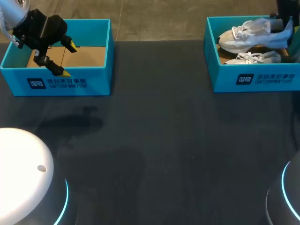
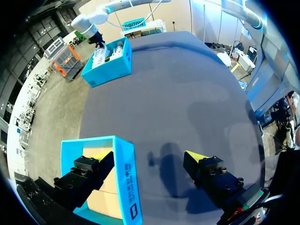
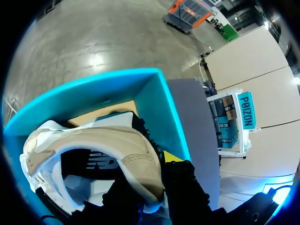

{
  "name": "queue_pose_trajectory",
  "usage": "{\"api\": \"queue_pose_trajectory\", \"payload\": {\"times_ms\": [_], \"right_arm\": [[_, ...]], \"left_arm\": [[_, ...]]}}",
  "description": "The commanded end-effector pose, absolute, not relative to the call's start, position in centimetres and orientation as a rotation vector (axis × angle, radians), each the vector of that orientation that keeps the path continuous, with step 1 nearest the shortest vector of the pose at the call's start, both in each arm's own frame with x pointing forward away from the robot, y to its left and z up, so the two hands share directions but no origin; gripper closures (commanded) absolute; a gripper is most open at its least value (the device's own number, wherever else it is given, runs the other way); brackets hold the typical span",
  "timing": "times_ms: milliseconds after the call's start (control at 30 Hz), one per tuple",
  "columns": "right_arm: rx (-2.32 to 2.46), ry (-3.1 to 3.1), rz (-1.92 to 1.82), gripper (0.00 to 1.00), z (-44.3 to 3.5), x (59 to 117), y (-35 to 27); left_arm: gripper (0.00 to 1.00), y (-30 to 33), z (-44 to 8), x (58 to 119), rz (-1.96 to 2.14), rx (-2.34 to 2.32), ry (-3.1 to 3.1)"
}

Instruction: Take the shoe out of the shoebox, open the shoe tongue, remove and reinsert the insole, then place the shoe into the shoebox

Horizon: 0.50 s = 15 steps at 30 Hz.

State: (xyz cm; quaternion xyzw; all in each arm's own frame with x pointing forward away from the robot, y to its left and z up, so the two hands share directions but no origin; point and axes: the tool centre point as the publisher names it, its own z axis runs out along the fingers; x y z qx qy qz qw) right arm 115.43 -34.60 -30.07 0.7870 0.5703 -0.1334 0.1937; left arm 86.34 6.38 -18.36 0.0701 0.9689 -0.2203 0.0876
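A white and beige shoe [image 1: 251, 35] is tilted up above the right blue shoebox [image 1: 253, 79], over a second white shoe [image 1: 255, 57] lying in the box. My right gripper [image 1: 281, 21] is at the shoe's heel end. In the right wrist view the right gripper [image 3: 152, 173] is shut on the heel collar of the shoe [image 3: 108, 145], above the box wall [image 3: 154, 89]. My left gripper [image 1: 66, 58] hangs open over the left blue box [image 1: 70, 83]. In the left wrist view the left gripper [image 2: 149, 157] straddles that box's wall [image 2: 126, 173], holding nothing.
The left box holds only a brown cardboard floor [image 1: 89, 56]. A dark table [image 1: 164, 140] stretches between the two boxes. A white rounded robot base [image 1: 21, 173] stands at the near left, a dark base [image 1: 286, 197] at the near right.
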Motion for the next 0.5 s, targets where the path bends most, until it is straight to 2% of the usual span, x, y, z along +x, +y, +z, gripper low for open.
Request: {"api": "queue_pose_trajectory", "payload": {"times_ms": [33, 500], "right_arm": [[2.213, 1.606, -0.388, 1.00, -30.8, 116.3, -34.6], [2.223, 1.618, -0.390, 1.00, -32.6, 116.8, -35.1]], "left_arm": [[0.00, 6.4, -18.3, 86.2, -0.651, 0.209, 2.886], [0.00, 6.4, -18.3, 86.2, -0.651, 0.209, 2.886]]}}
